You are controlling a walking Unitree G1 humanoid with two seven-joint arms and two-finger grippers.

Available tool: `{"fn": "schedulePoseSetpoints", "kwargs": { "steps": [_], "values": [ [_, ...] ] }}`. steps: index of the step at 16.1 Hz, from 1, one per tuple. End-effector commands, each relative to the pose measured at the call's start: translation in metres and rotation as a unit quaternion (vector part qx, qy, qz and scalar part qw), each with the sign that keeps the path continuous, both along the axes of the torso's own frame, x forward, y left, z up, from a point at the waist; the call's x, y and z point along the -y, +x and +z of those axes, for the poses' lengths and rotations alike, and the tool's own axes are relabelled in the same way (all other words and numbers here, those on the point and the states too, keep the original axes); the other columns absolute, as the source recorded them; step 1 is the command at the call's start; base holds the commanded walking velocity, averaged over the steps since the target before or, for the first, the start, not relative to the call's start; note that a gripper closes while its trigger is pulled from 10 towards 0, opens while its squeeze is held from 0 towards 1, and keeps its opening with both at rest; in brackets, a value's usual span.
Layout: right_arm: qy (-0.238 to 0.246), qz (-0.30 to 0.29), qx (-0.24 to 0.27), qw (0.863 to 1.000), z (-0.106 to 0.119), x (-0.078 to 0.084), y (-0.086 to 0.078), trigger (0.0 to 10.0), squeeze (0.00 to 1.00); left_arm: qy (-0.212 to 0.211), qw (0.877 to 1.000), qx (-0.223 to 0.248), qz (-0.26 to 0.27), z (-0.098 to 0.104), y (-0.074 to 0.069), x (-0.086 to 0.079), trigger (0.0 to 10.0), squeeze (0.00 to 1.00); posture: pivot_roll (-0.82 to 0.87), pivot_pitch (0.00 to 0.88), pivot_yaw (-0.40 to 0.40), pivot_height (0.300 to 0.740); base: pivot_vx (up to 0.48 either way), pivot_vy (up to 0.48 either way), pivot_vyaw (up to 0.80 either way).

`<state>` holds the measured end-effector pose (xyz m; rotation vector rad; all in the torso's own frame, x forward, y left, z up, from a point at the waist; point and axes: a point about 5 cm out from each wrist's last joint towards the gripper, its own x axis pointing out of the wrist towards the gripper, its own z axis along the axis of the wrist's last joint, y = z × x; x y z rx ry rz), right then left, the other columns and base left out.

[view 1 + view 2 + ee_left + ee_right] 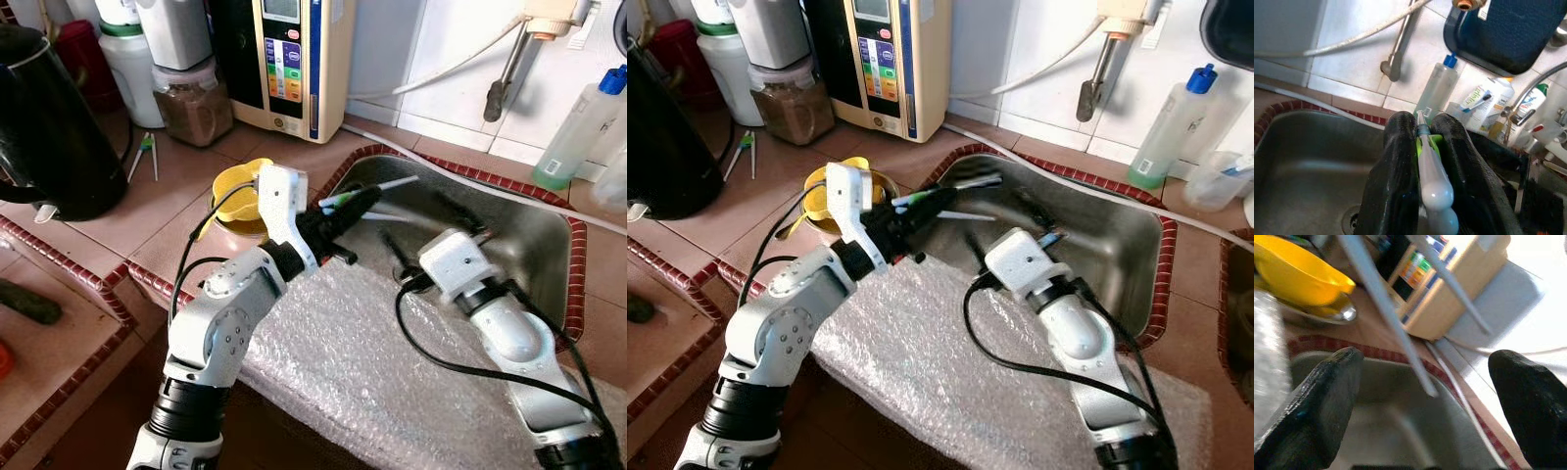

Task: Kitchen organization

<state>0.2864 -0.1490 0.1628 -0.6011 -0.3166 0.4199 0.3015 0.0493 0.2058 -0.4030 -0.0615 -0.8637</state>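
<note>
My left gripper (355, 203) is shut on a slim white utensil with a green grip (392, 183), held out over the near left corner of the steel sink (529, 245). In the left wrist view the white handle (1432, 181) sits pinched between the two black fingers (1398, 161). A second thin white stick (392, 216) pokes out just below it; what holds it is hidden. My right gripper (429, 233) hangs open above the sink, a little right of the utensil, with nothing between its fingers (1327, 396).
Bubble wrap (372, 362) covers the counter's near edge under both arms. A yellow bowl (238, 188) sits left of the sink. Behind stand a black kettle (49, 127), a brown-powder jar (191, 103), a water purifier (294, 59) and a blue-capped bottle (578, 127).
</note>
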Motion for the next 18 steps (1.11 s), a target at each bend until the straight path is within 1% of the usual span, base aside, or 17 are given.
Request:
{"fn": "schedulePoseSetpoints", "kwargs": {
  "steps": [1,3,6,7,8,9,12,13,16,18],
  "values": [
    [-0.01,0.026,-0.003,1.0,-0.004,-0.008,0.002,10.0,0.0,-0.007,1.0,0.011,-0.001,0.007,0.0,0.003,0.0,0.0,-0.1,0.017,0.005,0.74,0.0,0.0,0.0],
    [-0.022,0.032,-0.003,0.999,-0.009,-0.011,0.005,10.0,0.0,-0.002,1.0,0.012,-0.01,0.006,-0.002,0.007,0.0,0.0,-0.1,0.009,0.007,0.74,0.0,0.0,0.0],
    [-0.033,0.022,0.008,0.999,-0.011,-0.008,0.019,10.0,0.0,0.011,1.0,0.0,-0.024,0.001,-0.006,0.011,0.0,0.0,-0.1,0.01,0.006,0.74,0.0,0.0,0.0],
    [-0.034,0.02,0.012,0.999,-0.011,-0.007,0.024,3.0,0.0,0.012,1.0,-0.006,-0.027,-0.003,-0.008,0.013,0.0,0.0,-0.09,0.012,0.007,0.74,0.0,0.0,0.0],
    [-0.038,0.016,0.017,0.999,-0.01,-0.006,0.026,3.0,0.0,0.015,0.999,-0.004,-0.028,-0.004,-0.009,0.013,0.0,0.0,-0.09,0.014,0.007,0.74,0.0,0.0,0.0],
    [-0.032,0.007,0.021,0.999,-0.009,-0.004,0.03,0.0,0.0,0.014,0.999,-0.012,-0.032,-0.007,-0.012,0.015,0.0,0.0,-0.09,0.017,0.006,0.74,0.0,0.0,0.0],
    [-0.023,0.011,0.019,1.0,-0.01,-0.005,0.034,0.0,0.0,0.015,0.999,-0.015,-0.028,-0.008,-0.012,0.015,0.0,0.0,-0.09,0.024,0.007,0.74,0.0,0.0,0.0],
    [-0.014,0.013,0.013,1.0,-0.011,-0.005,0.034,0.0,0.0,0.017,1.0,-0.014,-0.018,-0.008,-0.01,0.013,0.0,0.0,-0.09,0.028,0.008,0.74,0.0,0.0,0.0],
    [0.002,0.009,0.0,1.0,-0.013,0.0,0.034,0.0,0.0,0.016,1.0,-0.01,-0.003,-0.007,-0.006,0.008,0.0,0.0,-0.09,0.03,0.01,0.74,0.0,0.0,0.0],
    [0.007,0.018,-0.009,1.0,-0.014,0.0,0.034,0.0,0.0,0.019,0.999,-0.006,0.027,-0.007,-0.001,0.005,0.0,0.0,-0.09,0.031,0.011,0.74,0.0,0.0,0.0]
  ]
}}
